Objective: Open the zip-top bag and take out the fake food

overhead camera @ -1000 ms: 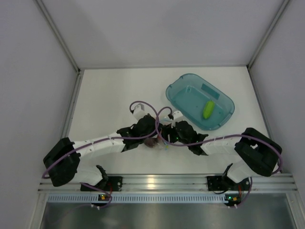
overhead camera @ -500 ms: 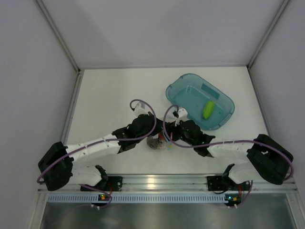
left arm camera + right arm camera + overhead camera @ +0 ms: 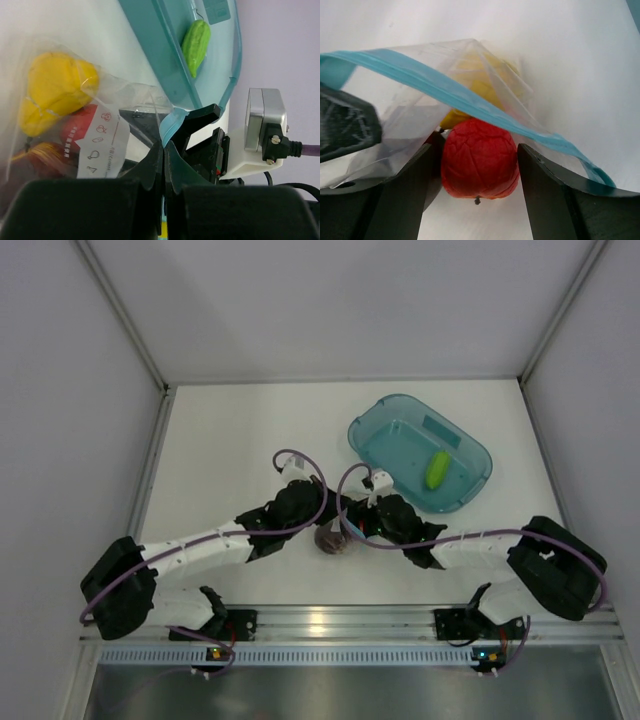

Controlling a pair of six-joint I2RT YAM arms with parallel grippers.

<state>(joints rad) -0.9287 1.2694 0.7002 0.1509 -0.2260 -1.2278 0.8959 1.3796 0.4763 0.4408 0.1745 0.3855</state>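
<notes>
1 zip-top bag low centre of top view, between 2 grippers. left gripper pinched closed on bag's blue strip edge. right gripper part open around red piece at bag mouth. In bag: 1 yellow piece, 1 maroon piece, partly hidden. 1 green piece in 1 tray, upper right, near bag. bench open upper left.

From above, the left gripper and right gripper hide most of the bag; inside it, the maroon piece sits half-covered.
</notes>
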